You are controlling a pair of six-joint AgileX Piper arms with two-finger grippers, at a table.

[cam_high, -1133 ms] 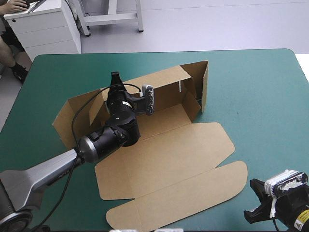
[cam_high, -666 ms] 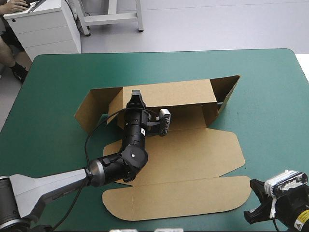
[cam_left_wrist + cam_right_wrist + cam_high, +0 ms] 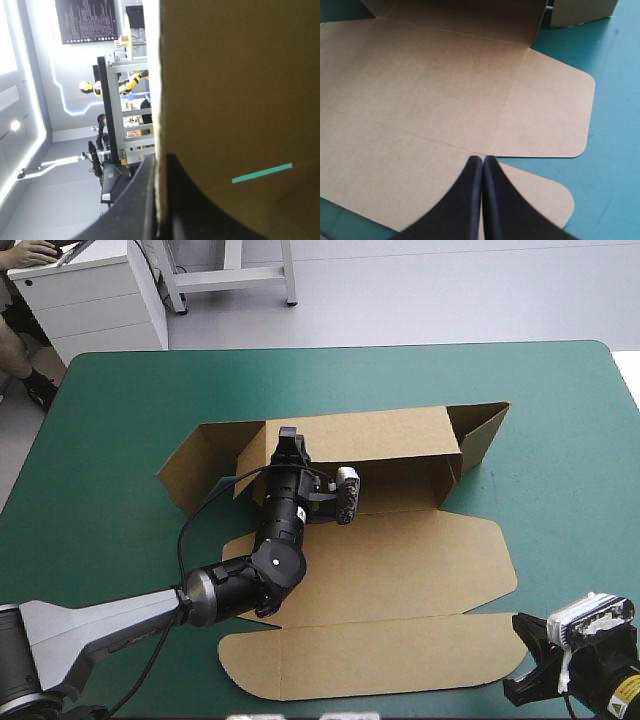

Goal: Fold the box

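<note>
Box: we see a cut sheet of brown board [image 3: 400, 560], partly folded, filling the middle of the high view.
Long wall: we find it [image 3: 380, 435] standing upright along the sheet's upper edge.
Right end flap: it [image 3: 480, 430] is raised and angles out toward the upper right.
Left end flaps: these [image 3: 195, 465] are raised and splay toward the left.
Lid: we see it flat, its front strip [image 3: 380, 660] with rounded ends at lower centre.
Side flap: in the right wrist view we see it [image 3: 550, 110] flat, with rounded corners.
</note>
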